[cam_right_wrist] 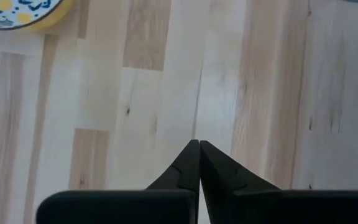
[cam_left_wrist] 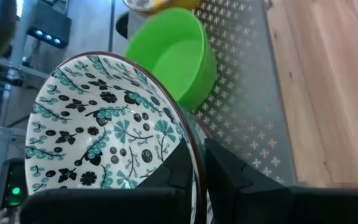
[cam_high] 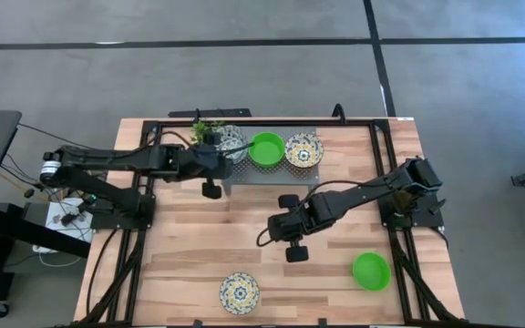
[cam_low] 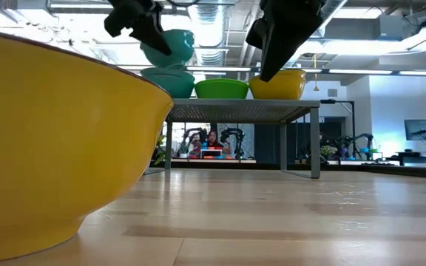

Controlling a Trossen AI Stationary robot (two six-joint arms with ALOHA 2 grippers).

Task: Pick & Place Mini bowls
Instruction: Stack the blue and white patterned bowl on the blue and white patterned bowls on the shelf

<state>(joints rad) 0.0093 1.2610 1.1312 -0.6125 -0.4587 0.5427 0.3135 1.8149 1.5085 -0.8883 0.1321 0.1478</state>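
Note:
My left gripper (cam_left_wrist: 199,152) is at the left end of the grey perforated stand (cam_high: 264,173), shut on a white mini bowl with teal and black flowers (cam_left_wrist: 98,130). In the low view this bowl (cam_low: 170,46) tilts over another teal bowl (cam_low: 167,80) that stands on the stand. A green bowl (cam_high: 265,148) and a yellow patterned bowl (cam_high: 303,150) sit beside them on the stand. My right gripper (cam_right_wrist: 199,146) is shut and touches nothing, hovering over the middle of the table (cam_high: 292,239). Two more bowls rest on the table, a green bowl (cam_high: 370,271) and a yellow-and-blue bowl (cam_high: 239,292). My left gripper pinches the teal-flowered bowl by its rim (cam_left_wrist: 193,134), one finger (cam_left_wrist: 180,169) inside the bowl and the other finger (cam_left_wrist: 229,174) outside its wall. The fingers come slanting down from the table's left side. The bowl tilts, raised above the stand; whether it touches the teal bowl below, I cannot tell.
A small green plant sprig (cam_high: 206,130) stands at the stand's far left corner, close to my left gripper. Bare wood lies between the stand and the two bowls near the table's near edge. The yellow bowl (cam_low: 58,140) fills the left of the low view.

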